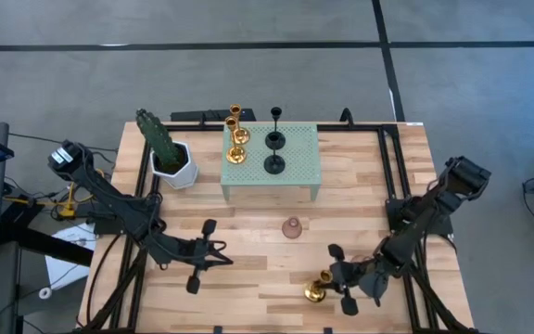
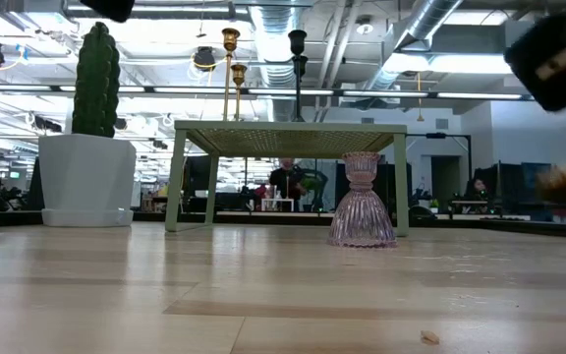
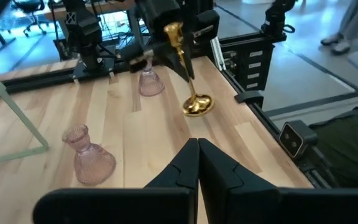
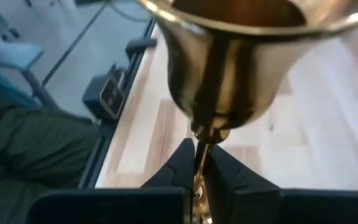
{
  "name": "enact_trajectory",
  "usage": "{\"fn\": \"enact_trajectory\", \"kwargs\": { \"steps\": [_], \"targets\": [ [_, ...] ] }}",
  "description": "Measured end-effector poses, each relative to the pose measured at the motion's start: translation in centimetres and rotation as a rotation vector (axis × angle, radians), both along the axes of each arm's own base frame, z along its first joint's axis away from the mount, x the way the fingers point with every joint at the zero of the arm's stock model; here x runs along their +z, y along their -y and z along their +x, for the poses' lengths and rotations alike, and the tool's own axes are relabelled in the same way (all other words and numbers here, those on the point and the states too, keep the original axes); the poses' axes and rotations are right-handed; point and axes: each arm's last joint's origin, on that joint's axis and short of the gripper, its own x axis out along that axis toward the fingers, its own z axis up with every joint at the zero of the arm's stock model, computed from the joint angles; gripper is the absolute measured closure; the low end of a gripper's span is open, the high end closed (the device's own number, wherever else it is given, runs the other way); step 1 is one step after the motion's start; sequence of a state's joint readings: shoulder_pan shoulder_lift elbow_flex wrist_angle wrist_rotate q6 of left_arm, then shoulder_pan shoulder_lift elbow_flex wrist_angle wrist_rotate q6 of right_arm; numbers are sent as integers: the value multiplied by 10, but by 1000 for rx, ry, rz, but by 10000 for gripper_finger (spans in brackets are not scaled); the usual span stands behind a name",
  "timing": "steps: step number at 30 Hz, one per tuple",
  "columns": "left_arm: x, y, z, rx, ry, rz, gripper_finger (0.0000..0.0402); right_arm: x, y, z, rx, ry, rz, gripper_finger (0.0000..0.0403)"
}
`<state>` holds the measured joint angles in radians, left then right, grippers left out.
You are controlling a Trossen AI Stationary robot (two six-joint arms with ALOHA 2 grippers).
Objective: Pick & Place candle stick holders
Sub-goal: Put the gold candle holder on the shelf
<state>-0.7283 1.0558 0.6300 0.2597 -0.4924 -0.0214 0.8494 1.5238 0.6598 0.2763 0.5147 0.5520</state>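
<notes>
Two gold holders and two black holders stand on the pale green stand. One pinkish holder stands on its base on the table, also seen in the left wrist view. A second pinkish one stands near the right arm. My right gripper, near the table's near right, is shut on a third gold holder. My left gripper is shut and empty at the near left, above the table. My right gripper pinches the gold holder's thin stem between its two fingers, close to one flared gold end. The holder is tilted, its round base clear of the table. The base does not touch the wood.
A green cactus in a white pot stands at the stand's left. Black rails run along the table's sides. Bare wood lies between the two grippers. People and desks show in the room behind.
</notes>
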Motion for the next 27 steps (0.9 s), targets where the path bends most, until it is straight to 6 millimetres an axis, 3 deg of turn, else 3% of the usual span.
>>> {"fn": "enact_trajectory", "kwargs": {
  "steps": [7, 14, 27],
  "targets": [
    [-26, 4, 26, 67, -74, -11, 387, 33, 11, 27, 8, 97, -49, 397],
    [-42, 4, 62, 31, 38, -28, 342, 64, 26, 60, 11, 146, -120, 399],
    [-38, -11, 76, 35, 103, -107, 231, 72, 62, 86, -46, 165, -155, 400]
  ]
}}
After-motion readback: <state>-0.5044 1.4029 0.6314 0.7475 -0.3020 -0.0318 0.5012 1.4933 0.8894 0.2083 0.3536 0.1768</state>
